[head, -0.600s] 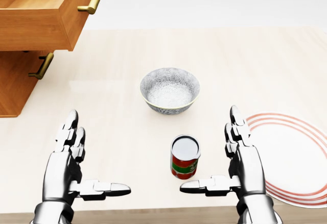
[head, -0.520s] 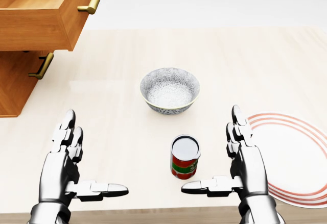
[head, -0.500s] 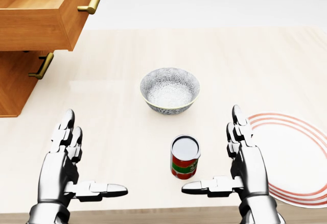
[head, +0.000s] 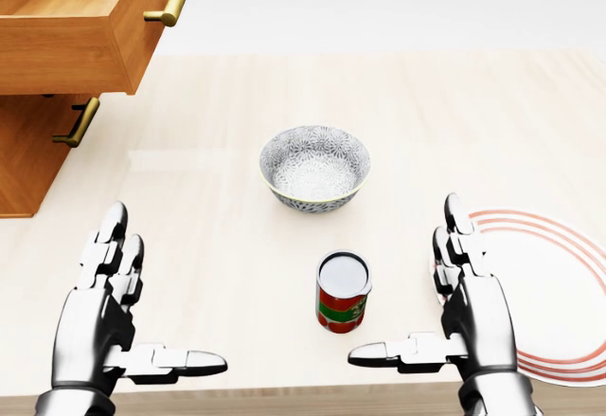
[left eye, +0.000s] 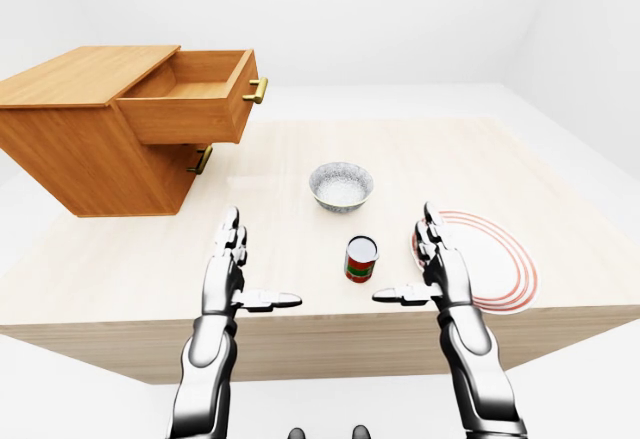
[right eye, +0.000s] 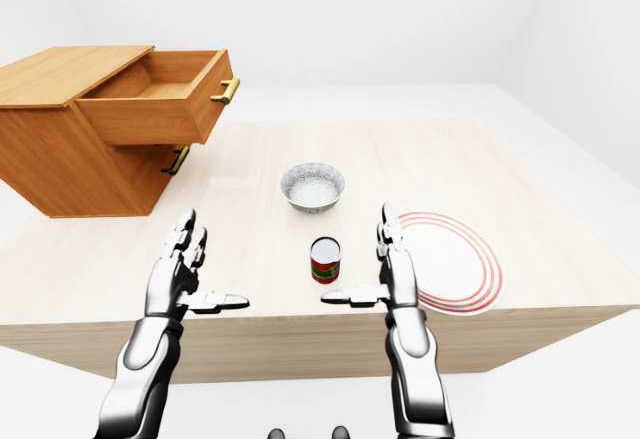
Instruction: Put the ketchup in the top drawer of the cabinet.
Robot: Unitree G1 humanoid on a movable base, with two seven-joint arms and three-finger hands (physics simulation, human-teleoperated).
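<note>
The ketchup (head: 342, 293), a short red can with a white lid, stands upright on the pale wooden table (head: 473, 122), low in the head view. My right hand (head: 407, 288) is open just right of it, thumb pointing toward the can without touching. My left hand (head: 156, 302) is open farther left, nothing in it. The wooden cabinet (left eye: 90, 149) stands at the upper left. Its top drawer (head: 66, 51) is pulled out, and the part of its inside that shows is bare, with a brass handle (head: 167, 4). The lower drawer (head: 28, 151) is shut.
A patterned grey bowl (head: 314, 168) sits just above the can in the head view. A white plate with red rings (head: 559, 293) lies at the right, under my right hand's outer side. The table's near edge (head: 284, 399) runs along the bottom.
Both hands have slid lower and outward in the head view, the left to the left and the right to the right. Can, bowl, plate and drawer have not moved.
</note>
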